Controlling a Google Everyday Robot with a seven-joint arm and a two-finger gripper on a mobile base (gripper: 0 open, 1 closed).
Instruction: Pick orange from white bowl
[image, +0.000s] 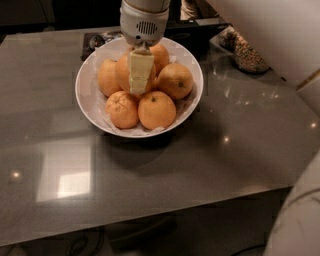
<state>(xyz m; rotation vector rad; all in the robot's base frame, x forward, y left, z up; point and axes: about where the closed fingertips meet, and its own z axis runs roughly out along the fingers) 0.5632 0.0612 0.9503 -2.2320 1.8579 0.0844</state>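
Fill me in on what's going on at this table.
A robot arm is reaching down into the white bowl, which sits on a grey table and holds six oranges. Its tool is lowered onto the middle of the pile, against the largest orange. That orange is not lifted out yet; all six lie in the bowl.
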